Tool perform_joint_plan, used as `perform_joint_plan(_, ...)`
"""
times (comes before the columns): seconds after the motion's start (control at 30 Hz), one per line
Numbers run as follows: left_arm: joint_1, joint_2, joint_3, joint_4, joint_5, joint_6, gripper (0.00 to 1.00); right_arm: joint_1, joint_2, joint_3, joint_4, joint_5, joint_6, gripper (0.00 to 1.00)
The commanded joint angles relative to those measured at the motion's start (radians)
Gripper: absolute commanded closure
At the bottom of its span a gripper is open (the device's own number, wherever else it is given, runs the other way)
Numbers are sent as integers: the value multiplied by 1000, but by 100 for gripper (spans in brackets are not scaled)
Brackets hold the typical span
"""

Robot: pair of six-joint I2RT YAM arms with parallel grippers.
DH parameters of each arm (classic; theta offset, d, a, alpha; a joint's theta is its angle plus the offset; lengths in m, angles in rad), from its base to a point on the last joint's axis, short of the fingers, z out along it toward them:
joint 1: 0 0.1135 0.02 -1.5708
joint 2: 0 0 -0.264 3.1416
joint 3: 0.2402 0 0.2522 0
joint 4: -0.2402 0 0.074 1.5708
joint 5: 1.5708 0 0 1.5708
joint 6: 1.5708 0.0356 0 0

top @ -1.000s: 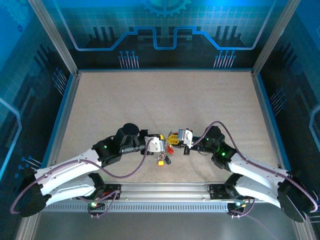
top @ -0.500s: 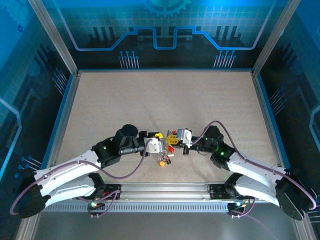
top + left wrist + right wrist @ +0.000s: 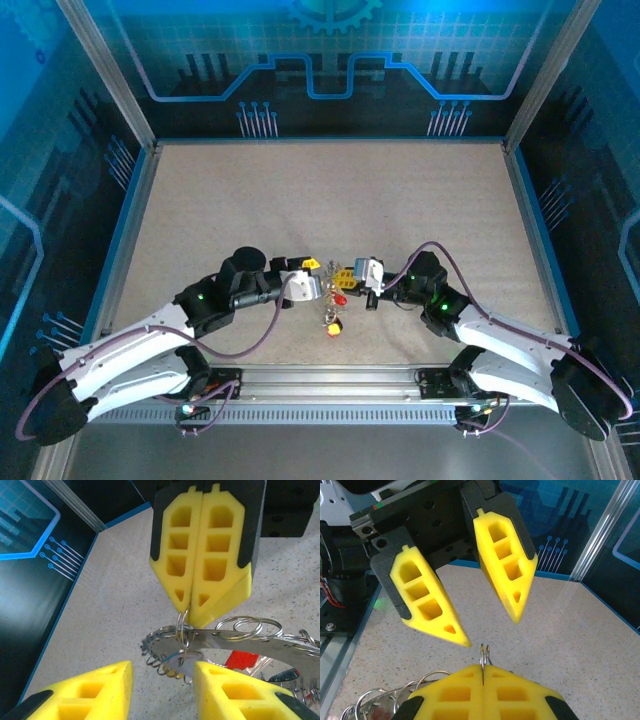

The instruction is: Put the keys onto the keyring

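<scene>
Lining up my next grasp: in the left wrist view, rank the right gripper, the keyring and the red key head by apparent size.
1. right gripper: clearly largest.
2. keyring: seen nearly edge-on and cut off at the right edge, so it looks smaller than it is.
3. red key head: smallest, partly hidden behind the keyring.

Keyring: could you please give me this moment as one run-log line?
left gripper: open, facing keyring | right gripper: shut on keyring edge | red key: under keyring
</scene>
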Motion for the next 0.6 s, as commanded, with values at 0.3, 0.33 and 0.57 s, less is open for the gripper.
perform_joint_plan(0.3,9,85,77,-68,175,-57,73,20,-18,19,28,-39,-39,100)
perform_joint_plan(0.33,8,86,73,-58,180,-66,73,20,-18,19,26,-41,-40,100)
perform_joint_plan(0.57,9,90,69,-26,205,-99,85,20,-21,18,25,-43,-37,100)
